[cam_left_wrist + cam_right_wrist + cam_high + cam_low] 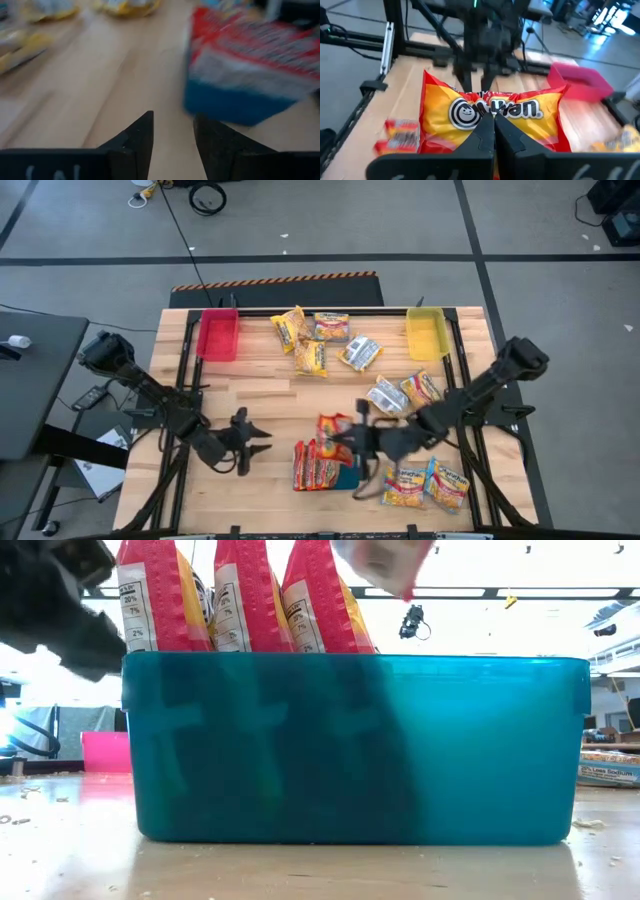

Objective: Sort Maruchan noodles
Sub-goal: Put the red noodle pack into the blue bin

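Note:
A teal bin (345, 477) (350, 740) near the table's near edge holds three red-orange Maruchan packets (240, 600) standing on edge. My right gripper (355, 442) (489, 117) is just above and beyond the bin, shut on another red-orange packet (335, 426) (495, 112). In the low view that packet's lower part (385, 565) shows above the bin. My left gripper (255, 442) (172, 135) hovers open to the left of the bin, pointing at it. More yellow-orange and silvery packets (320, 345) lie farther back, and two yellow ones (428, 485) lie right of the bin. My right gripper pinches the red-orange packet between its two shut fingers at the middle of the packet's printed face. The fingers come roughly level from the table's right. The packet is lifted clear, above the teal bin's rim, printed face toward the wrist camera.
A red bin (219, 335) sits at the far left corner and a yellow bin (426, 333) at the far right. Two more packets (405, 392) lie behind my right arm. Bare wood (250, 395) stretches between the left gripper and the far packets.

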